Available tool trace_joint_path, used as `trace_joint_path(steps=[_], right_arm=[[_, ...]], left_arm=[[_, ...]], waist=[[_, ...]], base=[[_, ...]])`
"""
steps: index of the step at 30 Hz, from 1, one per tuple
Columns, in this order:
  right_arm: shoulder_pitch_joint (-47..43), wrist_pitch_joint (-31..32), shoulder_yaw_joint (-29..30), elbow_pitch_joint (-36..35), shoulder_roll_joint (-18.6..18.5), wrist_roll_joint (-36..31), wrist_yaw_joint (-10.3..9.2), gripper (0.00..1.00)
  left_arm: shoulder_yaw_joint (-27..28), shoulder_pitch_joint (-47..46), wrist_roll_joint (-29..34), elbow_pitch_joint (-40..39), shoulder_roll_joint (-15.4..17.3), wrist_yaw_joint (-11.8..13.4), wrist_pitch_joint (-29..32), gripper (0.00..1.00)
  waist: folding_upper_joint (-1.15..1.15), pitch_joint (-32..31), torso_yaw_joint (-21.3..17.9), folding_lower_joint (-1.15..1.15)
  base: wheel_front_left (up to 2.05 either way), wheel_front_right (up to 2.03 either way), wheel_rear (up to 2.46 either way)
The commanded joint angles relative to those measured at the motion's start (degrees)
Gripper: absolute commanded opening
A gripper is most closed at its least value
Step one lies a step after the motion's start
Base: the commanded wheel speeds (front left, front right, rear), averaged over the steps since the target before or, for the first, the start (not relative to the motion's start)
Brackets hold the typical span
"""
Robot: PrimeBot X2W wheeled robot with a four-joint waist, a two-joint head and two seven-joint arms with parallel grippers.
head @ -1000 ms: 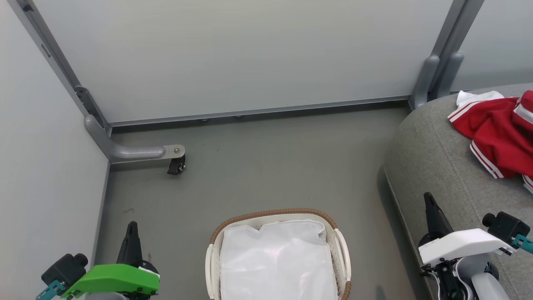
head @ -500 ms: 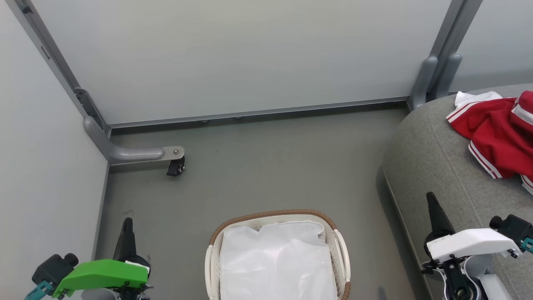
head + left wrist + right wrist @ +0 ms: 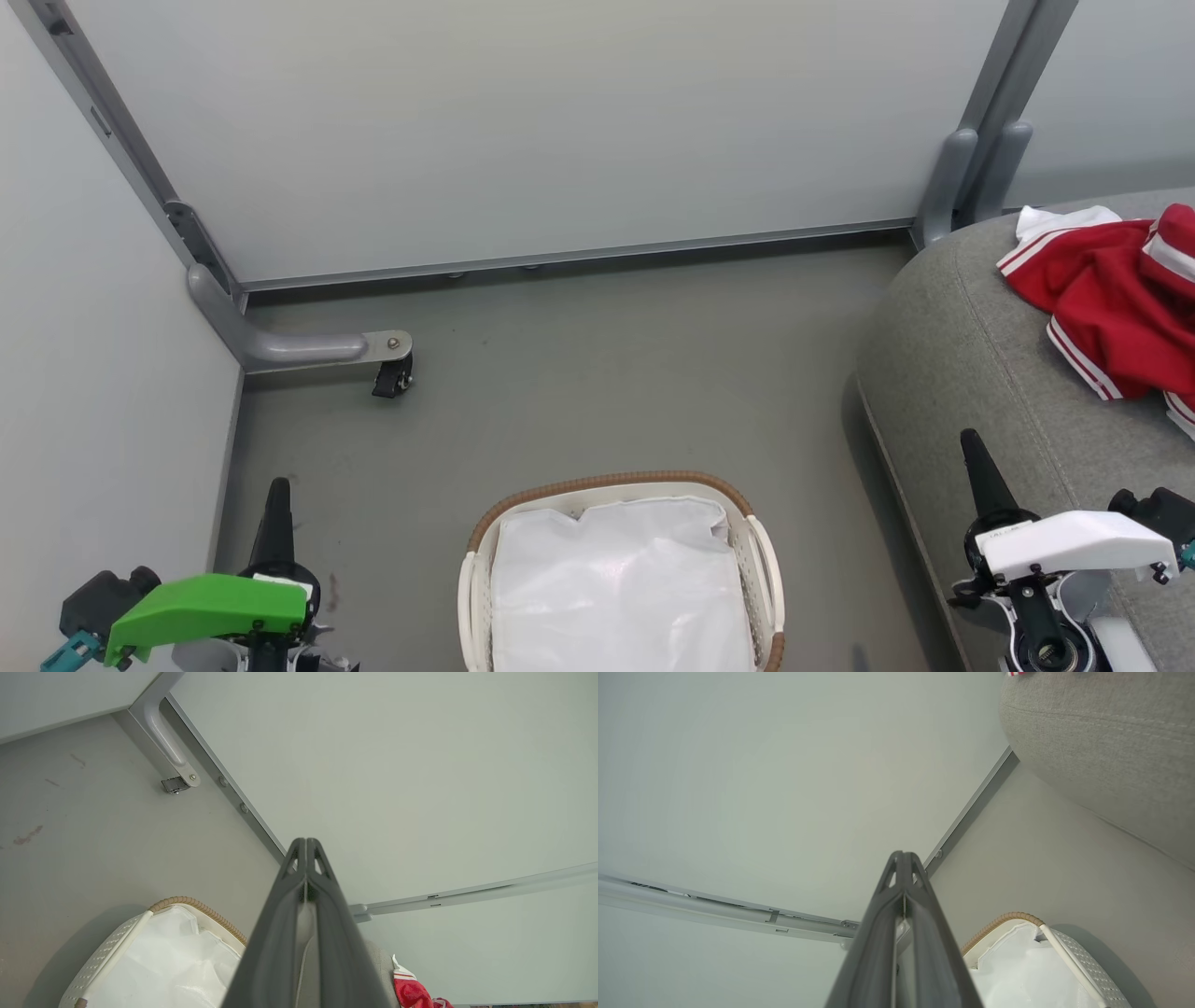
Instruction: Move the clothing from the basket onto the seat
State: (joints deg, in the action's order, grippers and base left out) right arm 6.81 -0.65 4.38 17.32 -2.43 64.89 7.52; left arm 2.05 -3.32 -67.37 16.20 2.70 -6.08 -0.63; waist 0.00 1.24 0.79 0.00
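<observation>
1. The laundry basket (image 3: 607,483) stood on the grey floor (image 3: 597,373), its brown woven rim toward the wall and its white liner (image 3: 616,588) lying crumpled inside.
2. The red clothing (image 3: 1111,289), trimmed with white stripes, lay heaped on the grey seat (image 3: 971,336), to the right of the basket and beyond it, well apart from it.
3. The seat's rounded edge curved near the basket's right side, with a strip of floor between them.
4. The left claw (image 3: 277,490) hung over the floor to the left of the basket, its two dark fingers pressed together with nothing between them.
5. The right claw (image 3: 971,441) hung to the right of the basket, over the seat's near edge, its fingers likewise drawn tight together and holding nothing.
6. A small black caster wheel (image 3: 390,378) on a grey bracket stood beyond the basket to its left, at the foot of the pale wall panel (image 3: 560,121).
</observation>
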Motion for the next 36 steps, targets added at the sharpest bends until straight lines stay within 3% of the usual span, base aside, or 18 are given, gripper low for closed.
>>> trace_joint_path(steps=[1,36], right_arm=[[0.06,0.37,0.23,-0.81,-0.4,1.58,-0.03,0.0],[-0.53,4.99,1.6,-2.57,-0.53,18.72,-0.05,0.0]], left_arm=[[0.52,-1.56,-1.28,-0.71,0.21,-0.42,0.31,0.0],[3.24,-2.81,-16.99,-1.77,0.28,-1.12,4.96,0.0]], waist=[[0.0,-0.03,-0.02,0.0],[0.0,-0.64,-0.48,0.0]], base=[[0.0,0.0,0.0],[0.0,0.0,0.0]])
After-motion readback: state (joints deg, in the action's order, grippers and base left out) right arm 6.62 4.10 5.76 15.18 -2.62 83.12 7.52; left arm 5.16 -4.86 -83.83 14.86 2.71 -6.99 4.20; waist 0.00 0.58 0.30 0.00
